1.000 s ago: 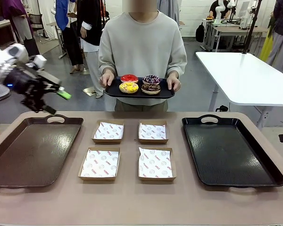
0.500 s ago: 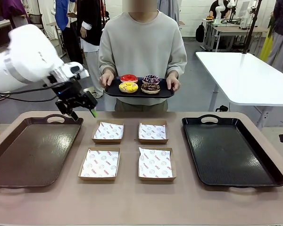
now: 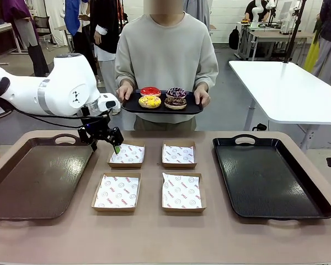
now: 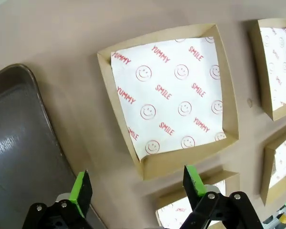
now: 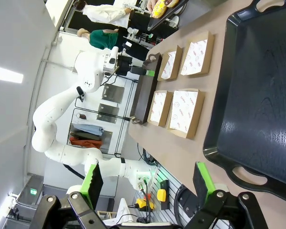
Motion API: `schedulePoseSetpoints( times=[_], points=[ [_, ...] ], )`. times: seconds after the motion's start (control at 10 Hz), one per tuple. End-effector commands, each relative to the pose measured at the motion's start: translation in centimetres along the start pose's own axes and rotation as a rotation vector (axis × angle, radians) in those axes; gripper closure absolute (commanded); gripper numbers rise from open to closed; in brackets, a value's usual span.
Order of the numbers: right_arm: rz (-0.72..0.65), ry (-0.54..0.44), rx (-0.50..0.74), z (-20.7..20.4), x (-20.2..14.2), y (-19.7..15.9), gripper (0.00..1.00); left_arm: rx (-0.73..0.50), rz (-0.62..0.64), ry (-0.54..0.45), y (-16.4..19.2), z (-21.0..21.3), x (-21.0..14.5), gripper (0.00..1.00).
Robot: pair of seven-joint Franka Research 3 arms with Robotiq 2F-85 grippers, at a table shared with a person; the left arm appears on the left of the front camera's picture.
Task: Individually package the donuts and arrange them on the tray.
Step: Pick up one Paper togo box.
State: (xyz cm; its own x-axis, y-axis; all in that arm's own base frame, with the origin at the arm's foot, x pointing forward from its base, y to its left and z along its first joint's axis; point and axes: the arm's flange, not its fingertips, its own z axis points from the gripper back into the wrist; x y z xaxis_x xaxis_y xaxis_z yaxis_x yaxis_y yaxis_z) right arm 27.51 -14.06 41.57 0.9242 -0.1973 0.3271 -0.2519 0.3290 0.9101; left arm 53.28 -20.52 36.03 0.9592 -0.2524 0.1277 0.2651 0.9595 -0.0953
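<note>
Left fingers point(image 3: 117, 149) swung above a box point(image 3: 127, 154); donuts point(image 3: 163, 97) lie flat.

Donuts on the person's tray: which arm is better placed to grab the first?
Left. The left gripper hangs open by the far-left box, close below the donuts on the person's tray. The right gripper, also open, sits back by the black tray's right side.

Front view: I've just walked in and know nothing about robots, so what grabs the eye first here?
Probably the four colourful donuts on the small tray that a person holds beyond the table. Next comes the big white left arm, its open left tool hovering by the far-left box of four paper-lined ones.
</note>
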Motion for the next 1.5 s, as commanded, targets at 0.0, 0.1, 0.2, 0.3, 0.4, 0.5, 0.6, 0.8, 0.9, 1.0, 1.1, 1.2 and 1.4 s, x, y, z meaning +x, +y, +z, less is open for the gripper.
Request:
schedulePoseSetpoints(
  times=[0.0, 0.1, 0.2, 0.3, 0.4, 0.5, 0.6, 0.8, 0.9, 1.0, 1.1, 1.2, 1.4],
  points=[
    [0.006, -0.001, 0.011, 0.0, 0.0, 0.0, 0.00, 0.015, 0.028, -0.013, -0.5, 0.1, 0.7, 0.00],
    [0.006, -0.001, 0.011, 0.0, 0.0, 0.0, 0.00, -0.022, 0.034, -0.022, -0.2, 0.5, 0.7, 0.00],
    [0.006, -0.001, 0.011, 0.0, 0.0, 0.0, 0.00, 0.000, -0.001, -0.002, -0.1, -0.1, 0.2, 0.00],
    [0.006, -0.001, 0.011, 0.0, 0.0, 0.0, 0.00, 0.000, -0.001, -0.002, -0.1, -0.1, 0.2, 0.00],
    [0.006, -0.001, 0.011, 0.0, 0.0, 0.0, 0.00, 0.000, -0.001, -0.002, -0.1, -0.1, 0.2, 0.00],
    [0.006, -0.001, 0.011, 0.0, 0.0, 0.0, 0.00, 0.000, -0.001, -0.002, -0.1, -0.1, 0.2, 0.00],
    [0.006, -0.001, 0.011, 0.0, 0.0, 0.0, 0.00, 0.000, -0.001, -0.002, -0.1, -0.1, 0.2, 0.00],
    [0.006, -0.001, 0.011, 0.0, 0.0, 0.0, 0.00, 0.000, -0.001, -0.002, -0.1, -0.1, 0.2, 0.00],
    [0.006, -0.001, 0.011, 0.0, 0.0, 0.0, 0.00, 0.000, -0.001, -0.002, -0.1, -0.1, 0.2, 0.00],
    [0.006, -0.001, 0.011, 0.0, 0.0, 0.0, 0.00, -0.006, 0.004, -0.003, -0.1, 0.0, 0.3, 0.00],
    [0.006, -0.001, 0.011, 0.0, 0.0, 0.0, 0.00, 0.053, 0.015, -0.017, -0.3, -0.3, 1.1, 0.00],
    [0.006, -0.001, 0.011, 0.0, 0.0, 0.0, 0.00, 0.072, 0.033, 0.004, -0.7, -0.7, 1.9, 0.00],
    [0.006, -0.001, 0.011, 0.0, 0.0, 0.0, 0.00, 0.094, 0.114, 0.023, -1.2, -1.5, 3.3, 0.00]
  ],
)
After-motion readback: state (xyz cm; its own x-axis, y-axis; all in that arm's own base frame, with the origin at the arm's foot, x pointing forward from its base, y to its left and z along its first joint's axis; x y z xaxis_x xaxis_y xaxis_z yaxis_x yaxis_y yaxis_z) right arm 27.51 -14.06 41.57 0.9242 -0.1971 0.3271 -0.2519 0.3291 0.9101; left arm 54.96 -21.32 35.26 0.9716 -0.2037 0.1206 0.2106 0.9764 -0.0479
